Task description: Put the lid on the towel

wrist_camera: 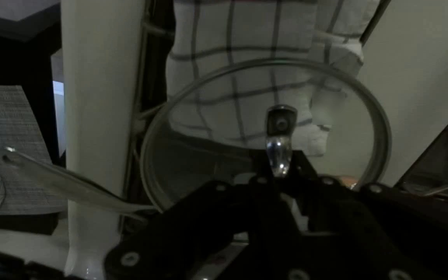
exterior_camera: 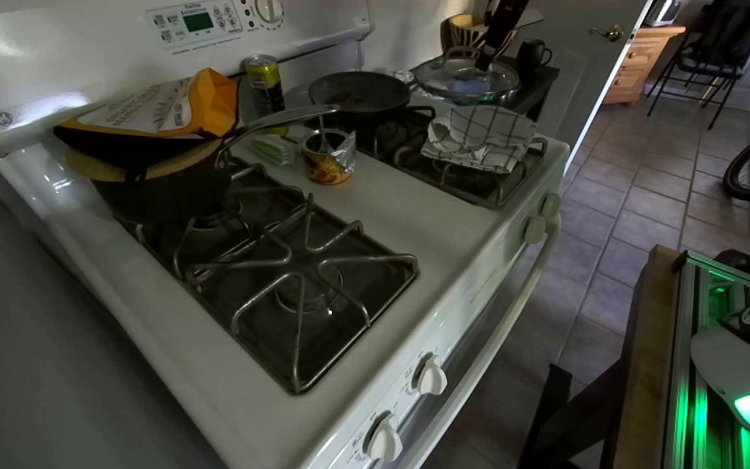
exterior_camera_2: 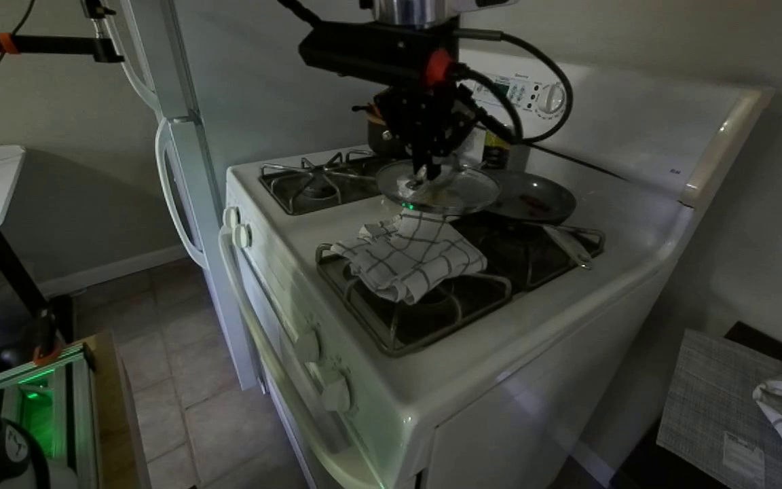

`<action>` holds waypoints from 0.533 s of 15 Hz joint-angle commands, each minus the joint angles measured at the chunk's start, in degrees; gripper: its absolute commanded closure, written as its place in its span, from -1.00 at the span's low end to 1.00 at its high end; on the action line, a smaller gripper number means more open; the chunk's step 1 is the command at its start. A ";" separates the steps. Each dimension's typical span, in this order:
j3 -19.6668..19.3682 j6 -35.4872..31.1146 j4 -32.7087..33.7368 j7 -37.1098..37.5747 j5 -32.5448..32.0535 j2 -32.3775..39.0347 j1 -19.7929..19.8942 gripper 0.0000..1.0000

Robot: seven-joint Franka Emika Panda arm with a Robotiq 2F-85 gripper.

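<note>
The round glass lid [exterior_camera: 437, 81] with a metal rim and handle hangs from my gripper [exterior_camera: 484, 63]; it also shows in an exterior view [exterior_camera_2: 462, 193] and in the wrist view [wrist_camera: 381, 132]. My gripper [exterior_camera_2: 426, 171] is shut on the lid's metal handle, which sits between the fingertips [wrist_camera: 279, 163] in the wrist view. The white checked towel [exterior_camera: 479, 137] lies folded on the front burner grate, also in an exterior view [exterior_camera_2: 411, 258]. The lid is held roughly level above the towel's rear part, apart from it. In the wrist view the towel [wrist_camera: 243, 31] shows partly through the glass.
A frying pan [exterior_camera_2: 533, 197] stands on the rear burner behind the towel, its handle sticking out sideways. An opened can [exterior_camera: 328, 159] stands mid-stove. A tall can [exterior_camera: 264, 85] and a pot [exterior_camera: 166, 189] topped with an orange bag [exterior_camera: 215, 101] stand at the back.
</note>
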State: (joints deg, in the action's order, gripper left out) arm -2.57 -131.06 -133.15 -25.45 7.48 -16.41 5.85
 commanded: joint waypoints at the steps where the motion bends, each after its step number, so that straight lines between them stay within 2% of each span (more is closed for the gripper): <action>1: -1.55 -3.44 -8.97 5.16 -0.31 -7.98 -1.74 0.91; 4: -1.60 -5.95 -12.01 8.10 -1.11 -9.53 -2.05 0.91; 8: -1.13 -9.30 -12.64 10.43 -2.38 -7.52 -2.39 0.91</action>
State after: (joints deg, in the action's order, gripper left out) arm -3.43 -137.61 -144.62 -18.10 7.22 -23.82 4.53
